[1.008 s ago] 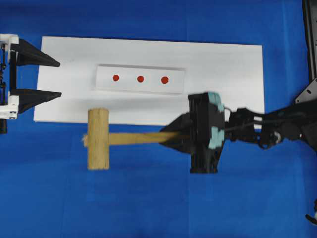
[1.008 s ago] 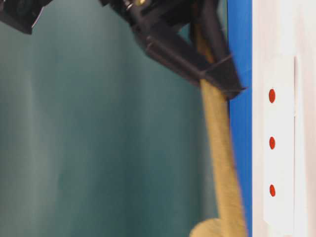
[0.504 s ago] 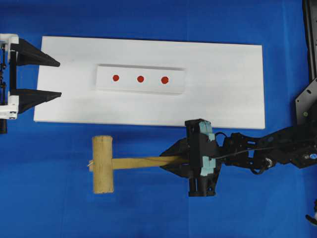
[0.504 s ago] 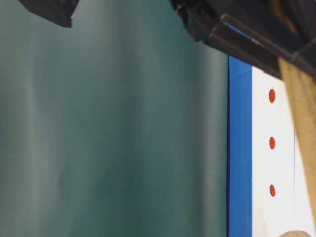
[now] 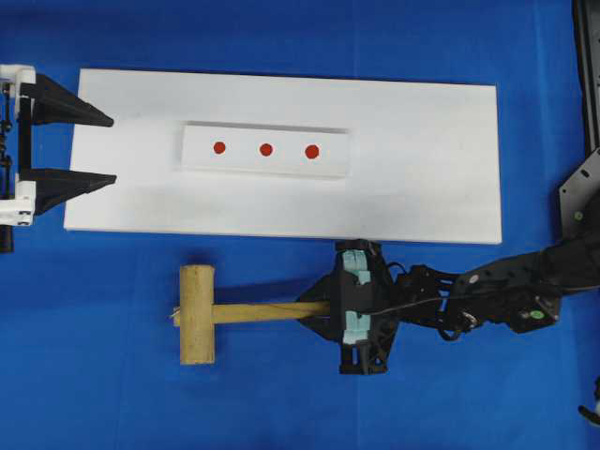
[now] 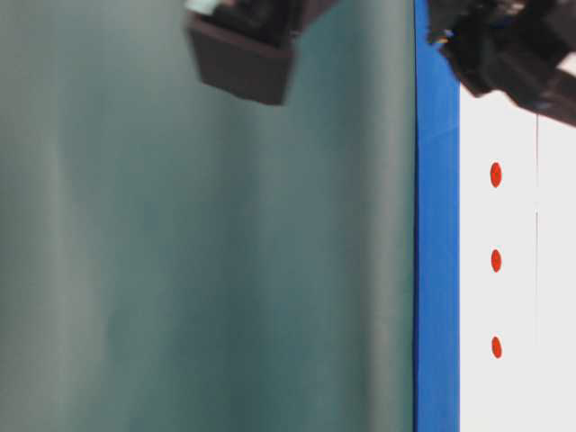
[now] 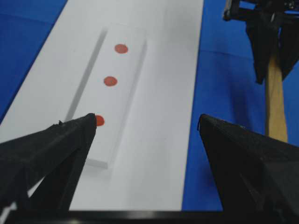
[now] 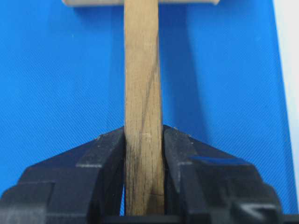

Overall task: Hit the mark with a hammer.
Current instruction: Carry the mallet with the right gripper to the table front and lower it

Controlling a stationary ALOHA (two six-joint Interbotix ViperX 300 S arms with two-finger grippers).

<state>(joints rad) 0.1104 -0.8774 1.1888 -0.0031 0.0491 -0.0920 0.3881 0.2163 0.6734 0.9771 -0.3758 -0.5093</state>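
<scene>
The hammer (image 5: 197,314), a light wooden mallet, lies level over the blue cloth in front of the white board (image 5: 422,169). Its handle (image 8: 142,79) points right into my right gripper (image 5: 323,309), which is shut on it near the end (image 8: 144,133). Whether the head touches the cloth I cannot tell. Three red marks (image 5: 265,148) sit in a row on a white strip (image 5: 242,161) on the board, also seen from table level (image 6: 496,260). My left gripper (image 5: 112,148) stands open and empty at the board's left end (image 7: 145,121), facing the marks (image 7: 110,80).
Blue cloth (image 5: 94,394) covers the table around the board. The right arm (image 5: 506,300) stretches in from the right, in front of the board's near edge. Dark arm parts (image 6: 513,54) fill the top of the table-level view.
My right gripper has carried the hammer from the board's near edge toward the front of the table and down. The hammer has left the table-level view. The left gripper is still.
</scene>
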